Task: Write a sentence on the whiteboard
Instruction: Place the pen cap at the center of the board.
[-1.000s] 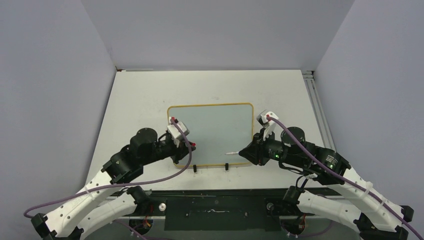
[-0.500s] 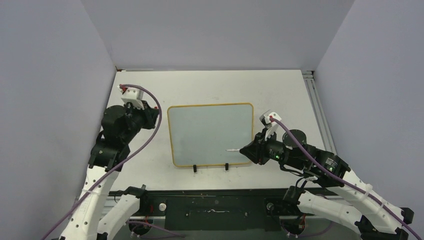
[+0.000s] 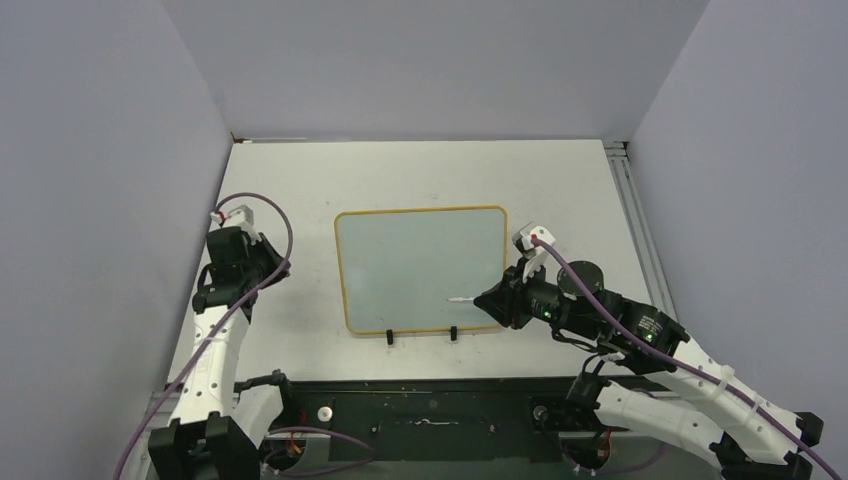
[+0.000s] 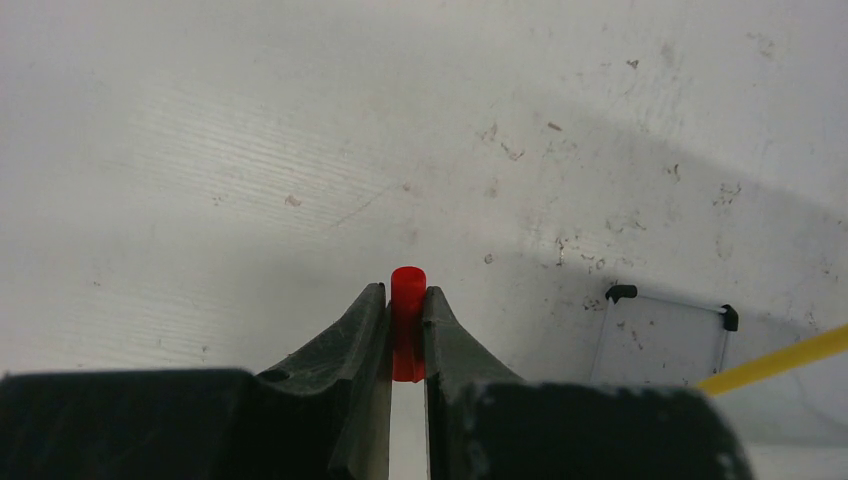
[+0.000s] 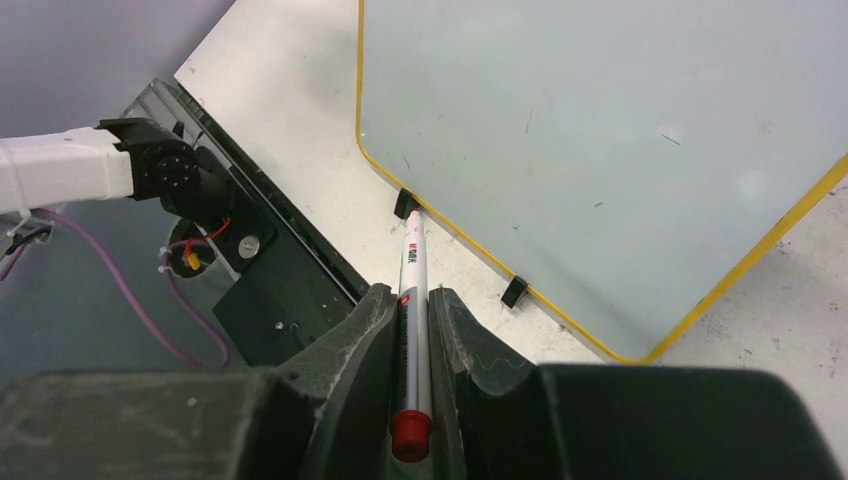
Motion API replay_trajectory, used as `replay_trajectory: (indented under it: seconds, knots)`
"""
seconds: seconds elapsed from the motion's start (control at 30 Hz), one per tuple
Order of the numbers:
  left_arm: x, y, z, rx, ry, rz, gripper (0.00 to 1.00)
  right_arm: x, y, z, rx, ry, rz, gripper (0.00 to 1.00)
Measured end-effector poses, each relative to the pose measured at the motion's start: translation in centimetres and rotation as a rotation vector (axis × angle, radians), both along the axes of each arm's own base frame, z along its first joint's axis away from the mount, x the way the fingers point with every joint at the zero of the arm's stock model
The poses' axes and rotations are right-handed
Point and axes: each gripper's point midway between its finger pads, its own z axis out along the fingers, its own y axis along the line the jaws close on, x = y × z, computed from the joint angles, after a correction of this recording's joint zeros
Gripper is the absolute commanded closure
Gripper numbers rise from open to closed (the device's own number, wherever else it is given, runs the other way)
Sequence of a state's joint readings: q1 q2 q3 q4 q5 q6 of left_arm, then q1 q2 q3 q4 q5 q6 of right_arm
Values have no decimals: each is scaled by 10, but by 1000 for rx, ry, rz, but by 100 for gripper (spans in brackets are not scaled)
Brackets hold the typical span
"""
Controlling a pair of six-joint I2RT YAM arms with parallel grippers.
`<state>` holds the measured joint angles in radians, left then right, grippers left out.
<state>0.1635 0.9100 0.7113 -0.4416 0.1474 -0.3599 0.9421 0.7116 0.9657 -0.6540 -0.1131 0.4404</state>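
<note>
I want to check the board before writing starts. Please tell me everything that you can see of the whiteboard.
The whiteboard is a pale, glossy rectangle with rounded corners and a thin yellow-orange frame. Two small black feet sit on its near edge. It stands propped up at a tilt on the table. Its surface shows only a few faint specks, no writing. The marker in the right gripper points toward its near right part; contact cannot be told.

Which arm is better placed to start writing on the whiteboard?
Right. The right claw grips the marker, tip at the whiteboard. The left claw holds only a red cap, off to the side.
</note>
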Motion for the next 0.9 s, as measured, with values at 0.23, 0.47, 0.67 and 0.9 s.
replay_trajectory:
  seconds: [0.23,0.47,0.67,0.9]
  knots:
    - [2,-4,-52,-44,175,-21,100,5,8,-11,15,-12,5,95]
    - [1,-14,-94,-104,322,-51,100,8,16,-29,14,-3,18,95]
    - [9,-17,-108,-108,387,-69,99,8,19,-31,29,-8,23,95]
    - [11,-19,-125,-115,456,-81,88,5,14,-22,59,-32,22,95]
